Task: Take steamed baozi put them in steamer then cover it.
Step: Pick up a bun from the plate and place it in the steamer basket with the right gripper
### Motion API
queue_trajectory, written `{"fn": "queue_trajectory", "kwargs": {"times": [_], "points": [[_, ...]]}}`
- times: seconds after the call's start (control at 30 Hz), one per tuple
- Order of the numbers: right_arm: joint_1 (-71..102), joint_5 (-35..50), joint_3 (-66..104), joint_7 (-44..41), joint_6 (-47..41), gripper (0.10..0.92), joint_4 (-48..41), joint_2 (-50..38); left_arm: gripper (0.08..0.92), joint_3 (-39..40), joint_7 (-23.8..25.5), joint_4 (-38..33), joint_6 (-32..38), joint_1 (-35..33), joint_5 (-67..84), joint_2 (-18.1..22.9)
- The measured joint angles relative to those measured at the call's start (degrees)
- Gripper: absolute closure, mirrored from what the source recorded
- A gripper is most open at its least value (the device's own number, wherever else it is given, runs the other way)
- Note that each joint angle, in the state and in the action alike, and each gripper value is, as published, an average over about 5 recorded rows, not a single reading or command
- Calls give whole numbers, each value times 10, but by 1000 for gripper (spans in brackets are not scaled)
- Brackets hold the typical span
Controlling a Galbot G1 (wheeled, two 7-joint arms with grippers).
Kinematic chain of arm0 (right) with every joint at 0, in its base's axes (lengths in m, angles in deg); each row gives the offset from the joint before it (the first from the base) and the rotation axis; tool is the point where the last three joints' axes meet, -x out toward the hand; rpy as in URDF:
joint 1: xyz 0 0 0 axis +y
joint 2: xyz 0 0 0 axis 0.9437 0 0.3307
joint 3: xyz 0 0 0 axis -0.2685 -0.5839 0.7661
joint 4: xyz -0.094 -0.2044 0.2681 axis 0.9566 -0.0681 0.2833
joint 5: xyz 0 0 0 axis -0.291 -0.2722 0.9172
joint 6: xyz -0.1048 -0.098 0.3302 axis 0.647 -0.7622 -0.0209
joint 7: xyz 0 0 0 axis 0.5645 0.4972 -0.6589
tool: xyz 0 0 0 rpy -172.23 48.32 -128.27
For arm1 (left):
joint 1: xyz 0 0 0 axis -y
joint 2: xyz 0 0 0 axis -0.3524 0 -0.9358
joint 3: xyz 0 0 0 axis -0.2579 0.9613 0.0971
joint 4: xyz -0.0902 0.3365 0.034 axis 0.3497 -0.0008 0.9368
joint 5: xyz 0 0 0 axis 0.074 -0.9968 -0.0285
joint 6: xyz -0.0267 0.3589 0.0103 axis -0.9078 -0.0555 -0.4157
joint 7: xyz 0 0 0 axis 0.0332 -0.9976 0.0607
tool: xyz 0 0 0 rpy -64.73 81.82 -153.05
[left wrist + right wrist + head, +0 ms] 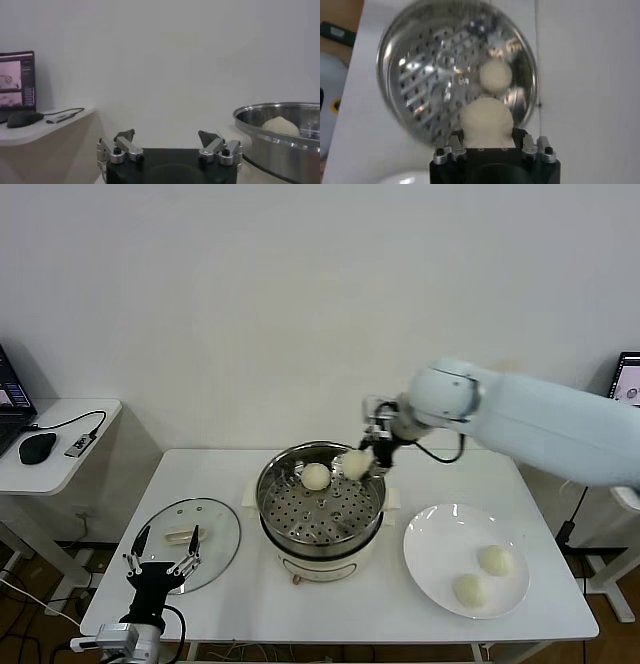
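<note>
A: Head view status?
B: Right tool (362, 461) grips one baozi (354, 464) above the steamer (320, 506) rim; another bun (315, 476) lies on the tray. Two buns (495, 559) sit on the plate (425, 559). The cover (215, 529) lies on the surface (330, 604).

A: Left wrist view?
B: Left tool (170, 145) parked, jaws spread wide.

A: Right wrist view?
B: Held baozi (487, 120) sits between the fingers (457, 145) over the tray
</note>
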Motion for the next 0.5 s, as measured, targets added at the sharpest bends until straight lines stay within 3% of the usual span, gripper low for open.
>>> {"fn": "queue_trajectory", "kwargs": {"times": [0.5], "points": [[61, 24, -12, 59, -24, 414, -87, 142, 177, 1, 1, 0, 1, -1, -1, 6]]}}
